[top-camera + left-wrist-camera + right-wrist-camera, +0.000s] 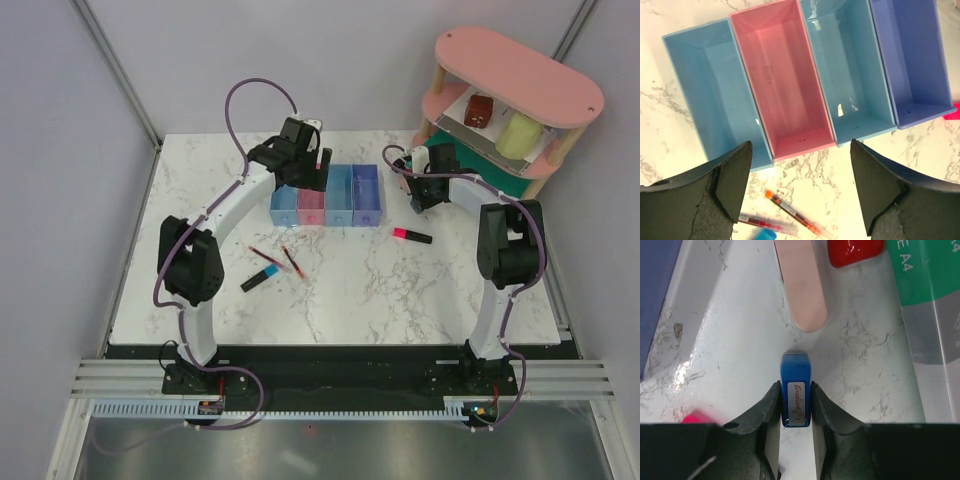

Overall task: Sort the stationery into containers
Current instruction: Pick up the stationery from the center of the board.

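Observation:
The containers stand in a row: light blue bin (705, 95), pink bin (780, 75), light blue bin (845, 70) and darker blue bin (910, 55), with nothing showing inside them. My left gripper (800, 185) (308, 168) hangs open above their near ends, holding nothing. Below it lie two thin red pens (795, 215) (292, 261) and a blue-ended black marker (260, 279). My right gripper (796, 407) (416, 198) is shut on a small blue eraser (796, 385) resting on the table. Beyond it lie a pinkish block (800, 285) and a red block (855, 251).
A black marker with a pink-red end (412, 236) lies right of the bins. The pink oval two-tier shelf (520, 75) stands at the back right, holding a brown block (478, 110) and a pale green cylinder (518, 135). A green and white pack (930, 300) lies close on the right.

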`<act>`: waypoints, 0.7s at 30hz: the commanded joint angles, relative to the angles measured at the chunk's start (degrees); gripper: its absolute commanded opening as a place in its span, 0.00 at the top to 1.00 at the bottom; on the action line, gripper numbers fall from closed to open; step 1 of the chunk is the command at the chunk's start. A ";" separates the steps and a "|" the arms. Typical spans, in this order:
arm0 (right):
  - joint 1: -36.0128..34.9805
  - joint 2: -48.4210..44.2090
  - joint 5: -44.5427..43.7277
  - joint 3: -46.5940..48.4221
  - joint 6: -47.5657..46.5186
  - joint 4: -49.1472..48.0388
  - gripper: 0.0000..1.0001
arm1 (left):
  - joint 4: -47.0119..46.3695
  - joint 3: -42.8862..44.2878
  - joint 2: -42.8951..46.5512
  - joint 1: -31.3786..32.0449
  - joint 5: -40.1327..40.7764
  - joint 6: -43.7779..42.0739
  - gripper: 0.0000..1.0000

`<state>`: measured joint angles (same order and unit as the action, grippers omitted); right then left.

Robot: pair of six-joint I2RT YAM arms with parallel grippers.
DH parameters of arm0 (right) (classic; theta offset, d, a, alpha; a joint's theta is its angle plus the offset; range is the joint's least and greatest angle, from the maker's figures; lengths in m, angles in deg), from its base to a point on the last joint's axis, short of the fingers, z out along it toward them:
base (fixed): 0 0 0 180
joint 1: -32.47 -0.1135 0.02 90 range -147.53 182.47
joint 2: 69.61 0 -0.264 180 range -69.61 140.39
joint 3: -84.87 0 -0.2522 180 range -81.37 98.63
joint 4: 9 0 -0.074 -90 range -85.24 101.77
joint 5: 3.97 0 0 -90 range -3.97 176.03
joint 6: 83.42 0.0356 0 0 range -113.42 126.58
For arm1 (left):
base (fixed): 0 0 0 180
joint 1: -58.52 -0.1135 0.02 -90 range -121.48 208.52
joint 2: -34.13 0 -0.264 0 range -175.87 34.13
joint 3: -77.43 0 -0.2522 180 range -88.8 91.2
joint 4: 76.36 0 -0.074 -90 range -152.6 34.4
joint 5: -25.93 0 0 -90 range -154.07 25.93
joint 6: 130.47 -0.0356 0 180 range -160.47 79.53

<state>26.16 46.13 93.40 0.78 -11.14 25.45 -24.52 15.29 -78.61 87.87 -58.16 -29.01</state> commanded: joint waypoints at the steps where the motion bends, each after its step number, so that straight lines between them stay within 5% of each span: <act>1: -0.72 -6.84 -0.26 -0.24 0.05 1.63 0.80 | 0.23 -2.13 4.47 -0.60 1.56 -4.52 0.14; 11: -4.67 -15.19 1.76 5.29 -0.83 8.22 0.85 | 0.15 -7.06 6.05 -2.36 3.23 -7.77 0.09; 14: -7.49 -14.15 1.15 7.58 -1.01 8.49 0.86 | 0.32 -8.38 6.84 -2.80 3.32 -8.56 0.00; 21: -12.41 -5.37 0.79 15.84 0.13 8.49 0.86 | 0.24 -11.45 11.58 -3.15 1.65 -10.76 0.00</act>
<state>14.95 35.13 93.73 11.10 -11.77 33.69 -23.55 4.78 -73.15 84.96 -56.06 -36.31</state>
